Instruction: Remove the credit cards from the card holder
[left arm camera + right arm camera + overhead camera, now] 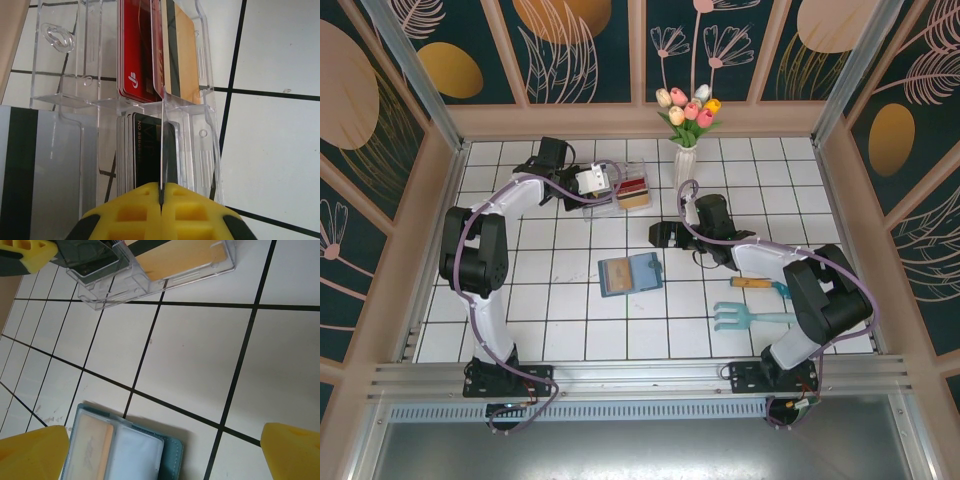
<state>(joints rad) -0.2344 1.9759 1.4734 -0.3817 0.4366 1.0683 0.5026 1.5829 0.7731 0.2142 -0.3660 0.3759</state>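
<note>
Hanging spread wide, the right claw point(162, 455) has the open card holder point(125, 452) just beneath it, nearer one finger, with a tan card point(92, 447) tucked in a slot. We judge that card light, stiff and slick, best pinched by whatever edge stands free while the soft holder stays down. The left claw point(161, 202) is pinched shut at the clear tray point(55, 95) ahead of it.

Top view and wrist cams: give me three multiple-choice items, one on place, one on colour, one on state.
1. Where is the wallet? A on the rake; B middle of the table; C against the back wall.
2. Left wrist view: colours of the cards in the tray's farther compartment? A green, blue; B red, tan; C white only.
3. Right gripper? A open; B shut on the rake; C shut on the wallet.
B: it lies open on the middle tiles. B: red and tan cards stand behind the divider. A: its yellow fingers stand wide apart.
</note>
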